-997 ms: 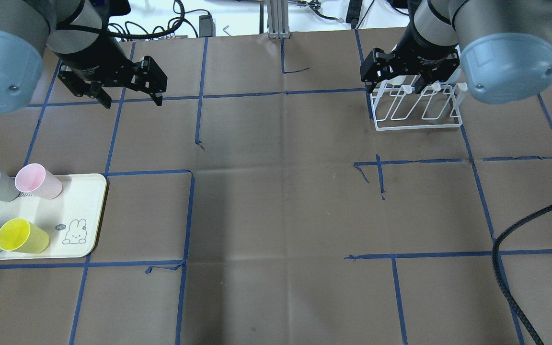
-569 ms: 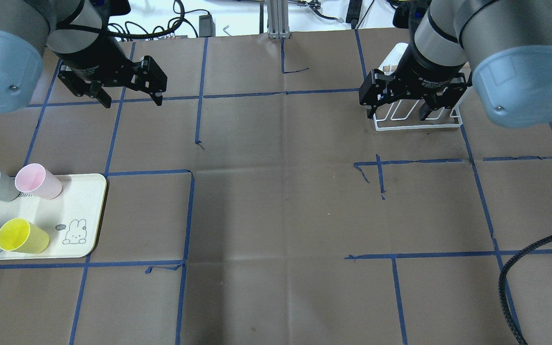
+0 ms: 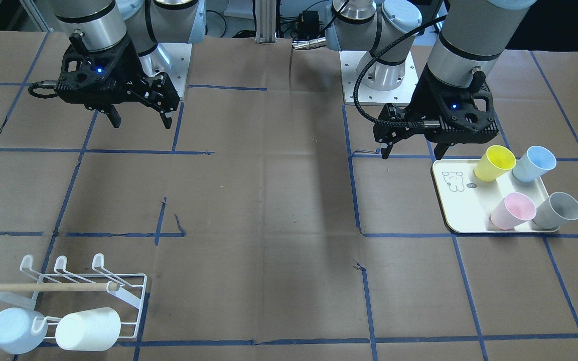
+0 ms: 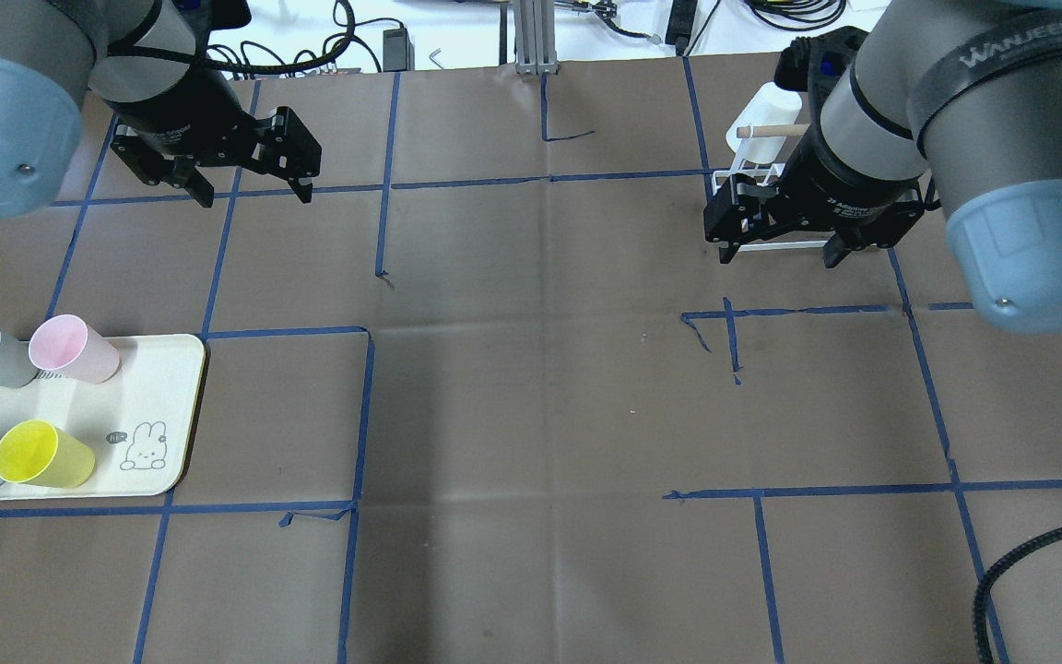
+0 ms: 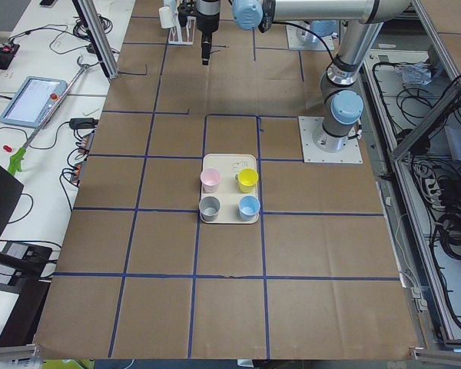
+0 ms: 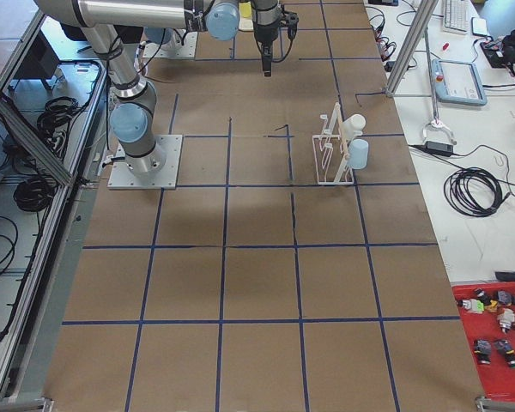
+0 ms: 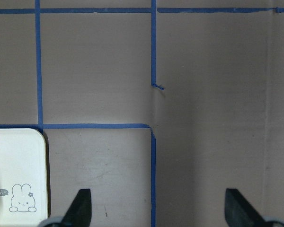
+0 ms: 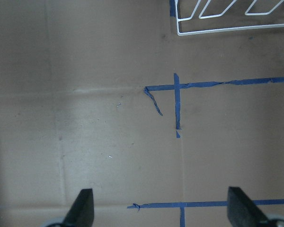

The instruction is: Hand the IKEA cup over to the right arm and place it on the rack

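Left gripper (image 3: 412, 150) and right gripper (image 4: 780, 260) wide open, empty; IKEA cups (image 3: 494, 163) upright on the tray (image 3: 457, 210) near the left one, and we judge them light, stiff, slick, best pinched across the rim.

- The left gripper (image 4: 254, 195) hangs pointing straight down, jaws spread wide, holding nothing.
- The right gripper (image 4: 780, 259) likewise points down, jaws wide apart, empty.

Four cups (image 3: 494, 163) on tray (image 3: 457, 210) left; rack (image 3: 43, 287) right.
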Tool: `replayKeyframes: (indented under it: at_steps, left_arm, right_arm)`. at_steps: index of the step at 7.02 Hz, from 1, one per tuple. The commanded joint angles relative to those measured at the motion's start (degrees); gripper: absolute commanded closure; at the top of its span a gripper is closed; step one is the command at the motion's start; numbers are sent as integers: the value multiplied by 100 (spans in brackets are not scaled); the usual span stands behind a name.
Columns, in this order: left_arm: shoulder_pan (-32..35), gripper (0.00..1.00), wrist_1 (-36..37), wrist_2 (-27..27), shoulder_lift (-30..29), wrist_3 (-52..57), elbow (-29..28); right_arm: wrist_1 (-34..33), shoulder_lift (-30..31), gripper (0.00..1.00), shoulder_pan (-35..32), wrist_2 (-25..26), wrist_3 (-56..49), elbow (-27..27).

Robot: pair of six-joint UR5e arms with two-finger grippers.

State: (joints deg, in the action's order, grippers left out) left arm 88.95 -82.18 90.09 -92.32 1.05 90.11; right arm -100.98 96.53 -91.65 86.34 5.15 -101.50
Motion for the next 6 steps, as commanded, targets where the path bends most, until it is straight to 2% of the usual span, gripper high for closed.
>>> replayKeyframes:
  at_steps: [1,6]
  left_arm:
    - [0,1,0,0,3,0,7]
    - [0,1,26,0,-6,0,7]
  right_arm:
    - [25,-72,0,33,14,-49,269]
    - [34,-152,0,33,5,-49,360]
